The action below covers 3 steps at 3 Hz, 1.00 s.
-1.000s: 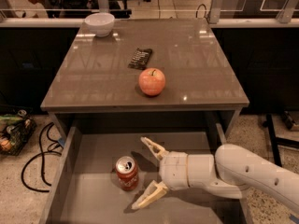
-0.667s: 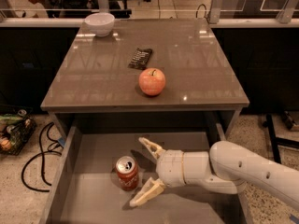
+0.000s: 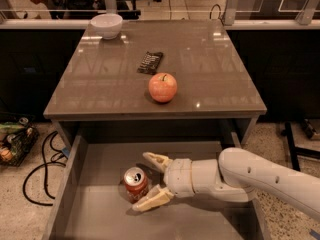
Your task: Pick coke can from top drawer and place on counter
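We are seeing the end effector (image 3: 141, 182) edging left inside the top drawer (image 3: 95, 209) over the last second. Its fingers are starting to close, and they are now bracketing the coke can (image 3: 135, 185), one behind it and one just in front, where a moment ago they were stopping short of it. The can is standing upright on the drawer floor, in the same spot as before, not yet gripped. We are judging the approach as nearly finished, so gripping the can is looking like the next step. The lift to the tabletop (image 3: 215, 69), where an apple (image 3: 162, 87) is sitting near the front edge, is still ahead.
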### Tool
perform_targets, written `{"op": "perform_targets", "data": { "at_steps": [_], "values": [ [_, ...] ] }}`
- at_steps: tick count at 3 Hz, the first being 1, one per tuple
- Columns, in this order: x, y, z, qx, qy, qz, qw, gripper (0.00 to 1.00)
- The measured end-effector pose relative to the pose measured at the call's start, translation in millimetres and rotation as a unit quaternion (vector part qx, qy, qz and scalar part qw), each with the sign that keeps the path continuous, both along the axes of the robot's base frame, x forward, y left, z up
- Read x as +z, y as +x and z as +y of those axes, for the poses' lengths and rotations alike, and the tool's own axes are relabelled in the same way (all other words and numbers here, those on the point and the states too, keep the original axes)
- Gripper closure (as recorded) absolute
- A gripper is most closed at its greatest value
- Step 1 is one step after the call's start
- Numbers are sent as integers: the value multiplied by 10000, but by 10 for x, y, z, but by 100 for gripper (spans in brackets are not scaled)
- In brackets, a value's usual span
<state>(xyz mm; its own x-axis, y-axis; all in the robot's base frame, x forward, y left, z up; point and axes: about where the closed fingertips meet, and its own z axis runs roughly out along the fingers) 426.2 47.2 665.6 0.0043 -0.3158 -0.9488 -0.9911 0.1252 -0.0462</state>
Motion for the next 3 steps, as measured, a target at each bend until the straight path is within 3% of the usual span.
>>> {"op": "perform_targets", "data": {
  "at_steps": [1,2,3],
  "values": [
    [-44,11,58,71,35,143,9999,41],
    [-39,2,76,92,37,138,9999,72],
    [-38,-3,88,105,39,138,9998,95]
  ]
}}
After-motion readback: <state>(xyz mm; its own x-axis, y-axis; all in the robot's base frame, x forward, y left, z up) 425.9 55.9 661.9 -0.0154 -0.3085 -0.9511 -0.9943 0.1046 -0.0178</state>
